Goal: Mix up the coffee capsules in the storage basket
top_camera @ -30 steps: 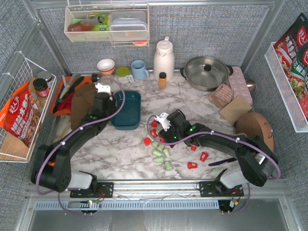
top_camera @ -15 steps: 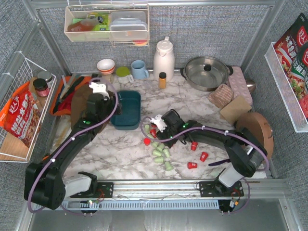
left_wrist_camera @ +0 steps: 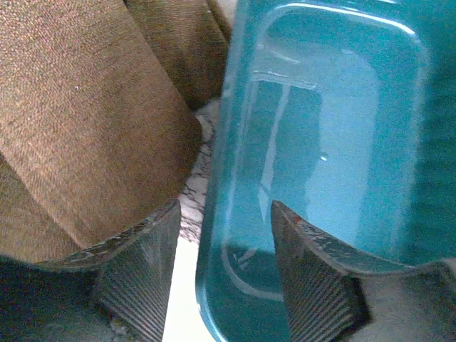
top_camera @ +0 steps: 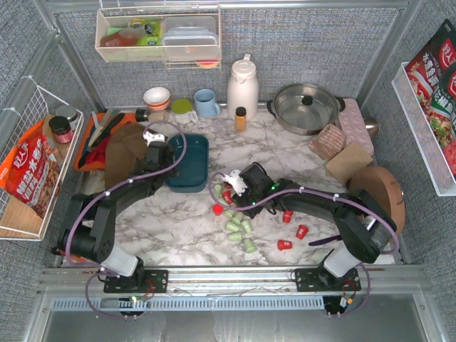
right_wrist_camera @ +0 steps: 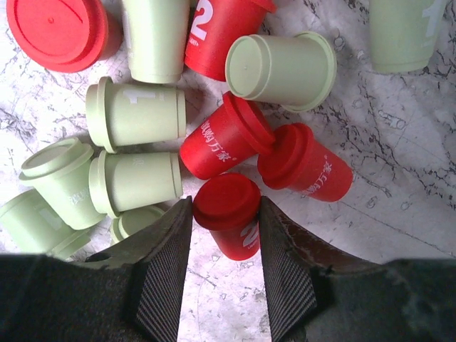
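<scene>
The teal storage basket [top_camera: 191, 162] stands empty left of centre; it also shows in the left wrist view [left_wrist_camera: 335, 128]. My left gripper [top_camera: 158, 158] is open, its jaws straddling the basket's left rim [left_wrist_camera: 214, 235], one finger [left_wrist_camera: 139, 274] outside and one inside. Red and mint-green coffee capsules [top_camera: 239, 217] lie loose on the marble to the right of the basket, with a few more red ones [top_camera: 285, 244] farther right. My right gripper [top_camera: 233, 187] is down in the pile. In its wrist view the right gripper [right_wrist_camera: 225, 206] is part open around a red capsule [right_wrist_camera: 235, 231] resting on the table.
A brown woven mat [top_camera: 125, 153] lies against the basket's left side, also in the left wrist view [left_wrist_camera: 85, 121]. An amber bottle [top_camera: 240, 117], white thermos [top_camera: 242, 85], blue mug [top_camera: 206, 103] and steel pot [top_camera: 306, 107] line the back. An orange tray [top_camera: 96, 135] and wire rack [top_camera: 28, 164] are at left.
My left gripper came down over the basket's left rim. My right gripper shifted slightly left into the capsule pile and has since held still.
</scene>
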